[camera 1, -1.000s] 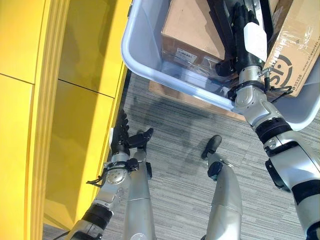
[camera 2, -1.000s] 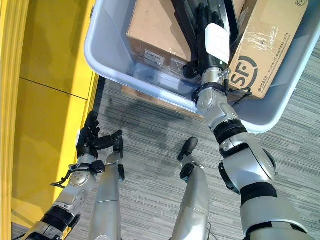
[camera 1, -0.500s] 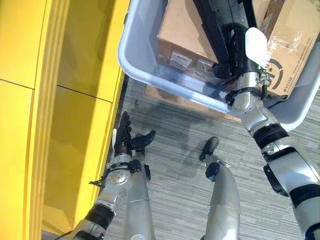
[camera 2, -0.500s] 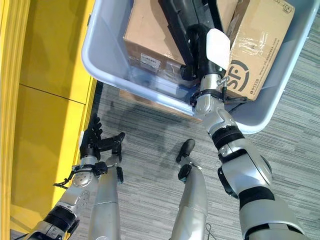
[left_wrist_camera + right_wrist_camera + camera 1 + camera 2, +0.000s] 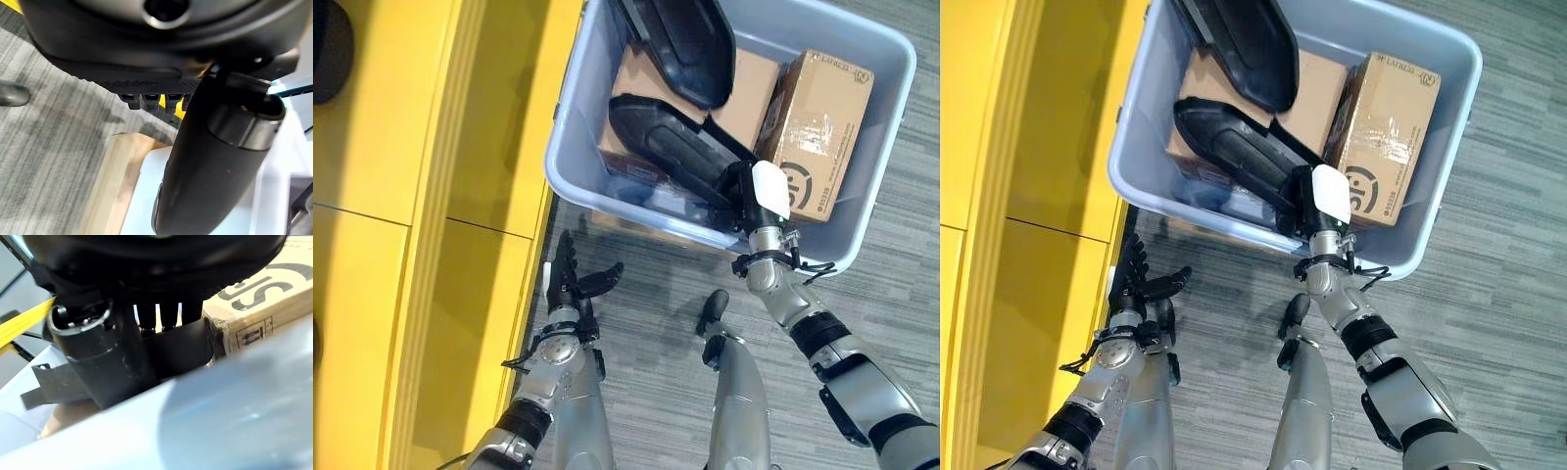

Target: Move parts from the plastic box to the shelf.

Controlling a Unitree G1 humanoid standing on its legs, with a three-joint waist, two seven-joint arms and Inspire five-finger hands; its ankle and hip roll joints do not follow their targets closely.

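Grey plastic box at 12 o'clock holds black parts and cardboard boxes. Right hand fingers clamped on lower part's end. Left hand, fingers apart, at 7 o'clock over carpet.

The camera has tilted up over the past second, bringing the whole plastic box into frame along with a second black part lying across the cardboard boxes. The right hand, earlier buried deep among the boxes, now sits nearer the box's front wall, its fingers closed on the lower black part. The left hand has stayed fully spread.
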